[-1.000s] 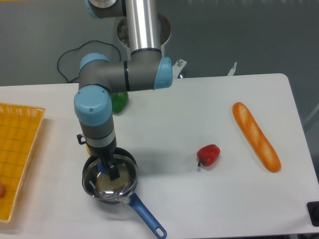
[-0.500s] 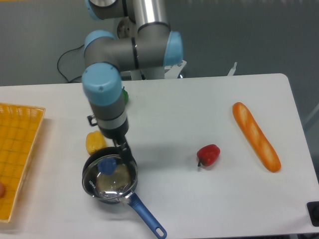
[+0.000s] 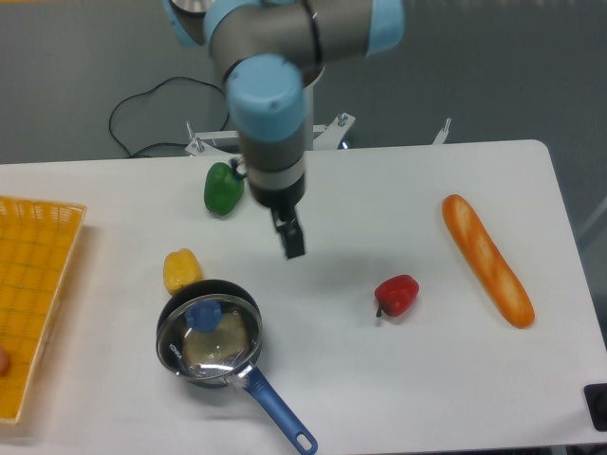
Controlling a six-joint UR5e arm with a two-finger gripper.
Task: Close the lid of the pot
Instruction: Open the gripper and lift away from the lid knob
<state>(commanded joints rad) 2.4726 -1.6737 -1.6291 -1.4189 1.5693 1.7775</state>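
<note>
- Way over at the left edge of the table (image 3: 398, 379) there's a yellow basket (image 3: 38, 275). It's well apart from everything else, so we don't see it causing trouble.
- Next along, the yellow bell pepper (image 3: 180, 270) sits just beside the pot's far rim. If anything bumps the pot that way, we reckon the pepper could get shoved or the pot could rock.
- The pot (image 3: 175, 365) is near the front edge, left of the middle, with the lid (image 3: 223, 341) lying across its mouth and the blue knob (image 3: 203, 315) showing toward the far left side instead of dead centre. From this angle we can't say whether the rim is seated all round. If it's perched, a nudge could make it slide off.
- The blue handle (image 3: 278, 414) points at the front edge, so a knock there could swing the whole pot.
- The green bell pepper (image 3: 223, 189) sits near the back edge, close to the arm, which could clip it on a low sweep.
- The gripper (image 3: 292, 239) hangs over the middle of the table, apart from the pot and carrying nothing. We honestly can't tell if the fingers are spread or pressed together.
- The red pepper (image 3: 396, 295) and the baguette (image 3: 487, 259) sit toward the right edge, out of harm's way.
</note>
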